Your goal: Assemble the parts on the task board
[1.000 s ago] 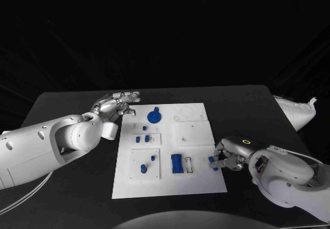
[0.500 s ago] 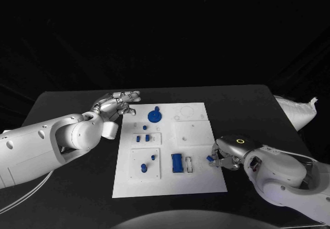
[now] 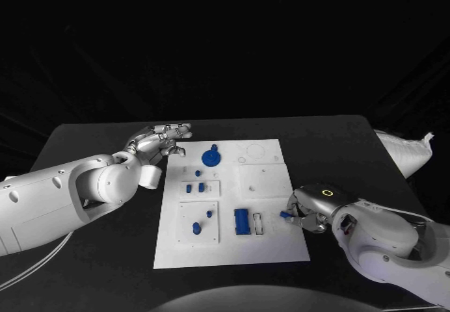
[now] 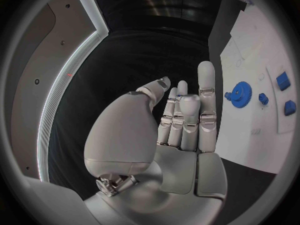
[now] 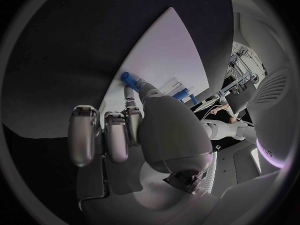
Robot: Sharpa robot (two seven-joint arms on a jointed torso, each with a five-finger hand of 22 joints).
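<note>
1. Spreading across the middle of the black table point(image 3: 103, 140) is the white task board point(image 3: 272, 240) — both hands sit at its edges.
2. Left hand point(image 3: 159, 140) hovers off the board's far left corner, fingers point(image 4: 206, 85) extended and loosely apart, holding nothing; the blue gear point(image 3: 211, 157) lies just beyond those fingertips, on the board.
3. Right hand point(image 3: 305, 211) is down at the board's right edge, thumb and one finger point(image 5: 130, 96) pinched on a small blue part point(image 3: 284, 214), the other fingers curled alongside.
4. That pinched part point(image 5: 127, 78) sits right at the fingertips, low over the white surface — touching it or not, I cannot tell.
5. Just past the right fingertips stands a blue rectangular block point(image 3: 241, 222) beside an open slot point(image 3: 258, 224).
6. Smaller blue pegs point(image 3: 194, 188) lie between the two hands, left of centre.
</note>
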